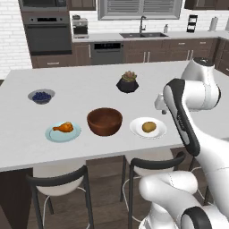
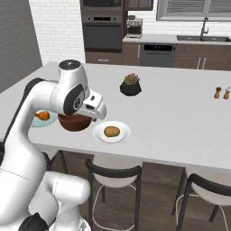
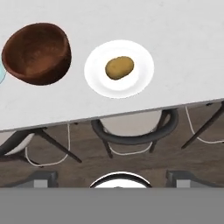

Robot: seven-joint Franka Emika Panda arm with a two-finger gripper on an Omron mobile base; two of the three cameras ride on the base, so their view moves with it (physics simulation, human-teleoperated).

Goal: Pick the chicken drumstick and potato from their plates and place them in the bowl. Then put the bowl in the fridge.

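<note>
Potato [image 1: 149, 127], one, and one chicken drumstick [image 1: 63, 128] occupy two plates flanking one bowl [image 1: 104, 121]; end effector [image 1: 159, 103] state unclear.

Black plant pot [image 1: 127, 83], blueberry bowl [image 1: 41, 96], stools [image 1: 60, 188], shakers [image 2: 222, 93]

The scene is evenly and brightly lit; soft shadows are cast under the surface [image 1: 89, 85]. Edges are rendered slightly blurred, without glare.
</note>
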